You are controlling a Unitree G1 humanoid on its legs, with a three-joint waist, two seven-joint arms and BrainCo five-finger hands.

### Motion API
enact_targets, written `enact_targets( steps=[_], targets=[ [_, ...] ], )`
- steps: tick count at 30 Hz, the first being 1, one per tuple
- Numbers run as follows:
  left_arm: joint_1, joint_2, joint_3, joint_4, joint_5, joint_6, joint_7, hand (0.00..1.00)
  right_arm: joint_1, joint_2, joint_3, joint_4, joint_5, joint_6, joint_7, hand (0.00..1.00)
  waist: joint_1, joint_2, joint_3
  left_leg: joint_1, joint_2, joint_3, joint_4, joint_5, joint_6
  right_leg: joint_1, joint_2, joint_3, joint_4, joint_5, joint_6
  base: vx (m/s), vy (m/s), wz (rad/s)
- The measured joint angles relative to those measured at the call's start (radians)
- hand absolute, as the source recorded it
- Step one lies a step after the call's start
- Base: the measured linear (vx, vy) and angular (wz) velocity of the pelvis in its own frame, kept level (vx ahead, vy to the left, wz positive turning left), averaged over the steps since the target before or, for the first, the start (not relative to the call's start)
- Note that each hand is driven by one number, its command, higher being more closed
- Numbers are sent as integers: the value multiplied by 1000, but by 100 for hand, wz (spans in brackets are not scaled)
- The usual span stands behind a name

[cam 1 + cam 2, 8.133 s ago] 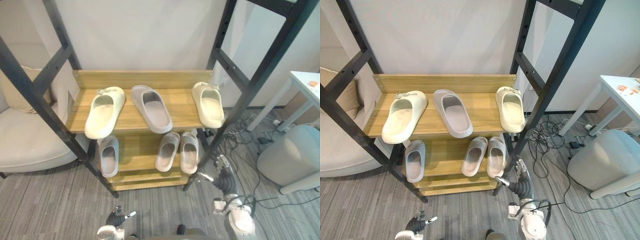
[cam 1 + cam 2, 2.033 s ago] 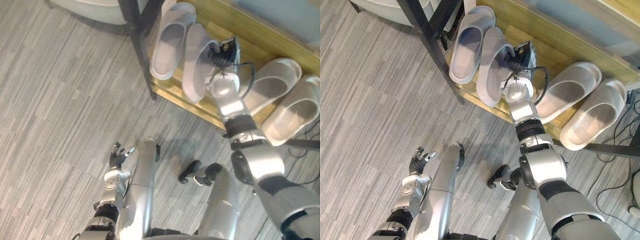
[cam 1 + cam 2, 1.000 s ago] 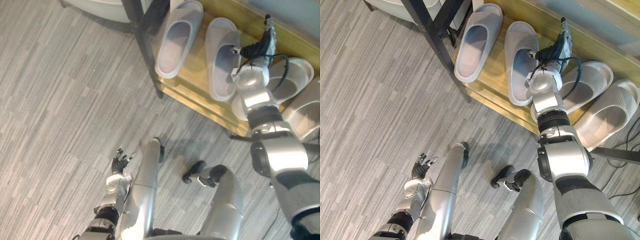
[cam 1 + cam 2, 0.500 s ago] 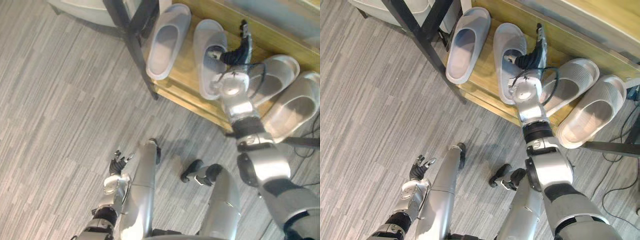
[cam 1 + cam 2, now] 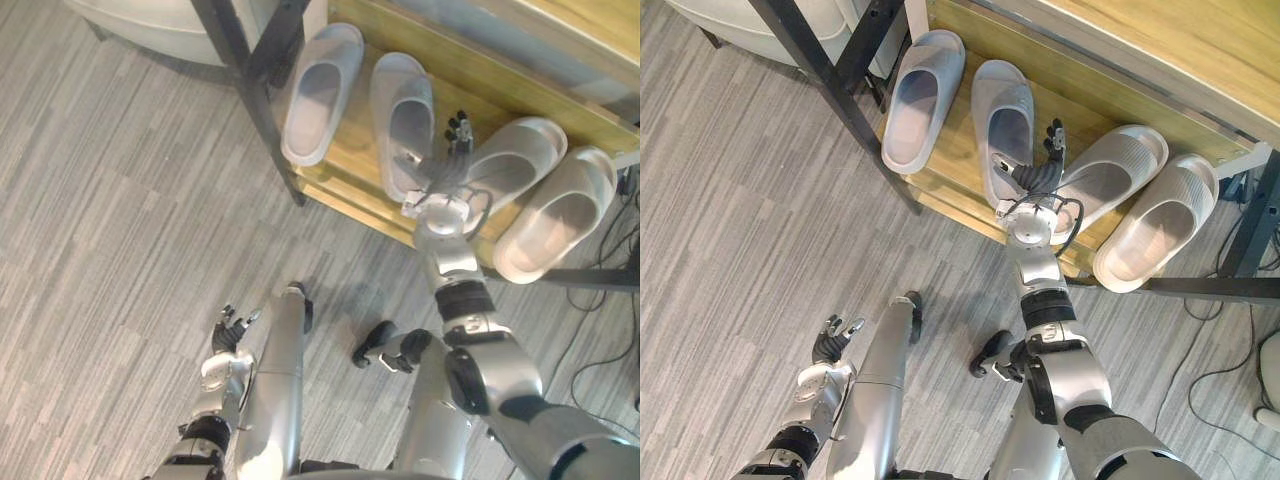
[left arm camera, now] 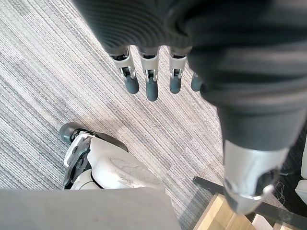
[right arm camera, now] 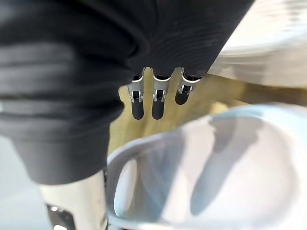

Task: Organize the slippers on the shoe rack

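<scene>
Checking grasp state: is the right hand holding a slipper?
No, the right hand is open beside a grey slipper, curled round nothing.

Bright, diffuse light from overhead; floor [image 5: 100,200] evenly lit; soft shadow along the shoe rack [image 5: 352,165] base; hollows of the slippers [image 5: 318,95] mildly shaded.

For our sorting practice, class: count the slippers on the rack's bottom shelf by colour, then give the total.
Grey slippers: 2
Beige slippers: 2
Total: 4
</scene>
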Motion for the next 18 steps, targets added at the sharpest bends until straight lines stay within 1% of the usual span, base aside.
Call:
enact_targets(
  steps=[4, 6, 9, 15, 18],
  targets=[
    [0, 0, 6, 1, 0, 1, -6, 0, 1, 19, 4, 26, 71, -35, 35, 0, -1, -3, 0, 0, 0, 0, 1, 0, 0, 1, 0, 0, 0, 0, 0, -35, 35, 0],
    [0, 0, 20, 2, 1, 1, -19, 0, 2, 24, 8, 38, 126, -51, 64, 0, -1, -10, 2, 0, 0, 0, 1, 0, 0, 1, 0, 0, 1, 0, 0, -34, 37, 0],
    [0, 0, 39, 3, 2, 1, -20, 0, 2, 35, 19, 39, 180, -66, 97, 0, -4, -22, 7, 0, 0, -1, 2, 1, -1, 2, 0, -1, 1, 0, 0, -34, 33, 1],
    [-6, 0, 41, 17, 20, 2, -21, 0, 13, 58, 95, 39, 239, -73, 136, 0, -6, -24, 7, 5, -8, -14, 2, 1, -2, 21, -2, -14, -1, -2, 4, -35, 37, 6],
    [-6, -2, 48, 17, 30, 3, -20, 0, 13, 95, 122, 41, 279, -81, 141, 0, -6, -24, 7, 7, -11, -15, 2, 1, -2, 26, -5, -16, -1, -3, 6, -33, 36, 4]
  ],
)
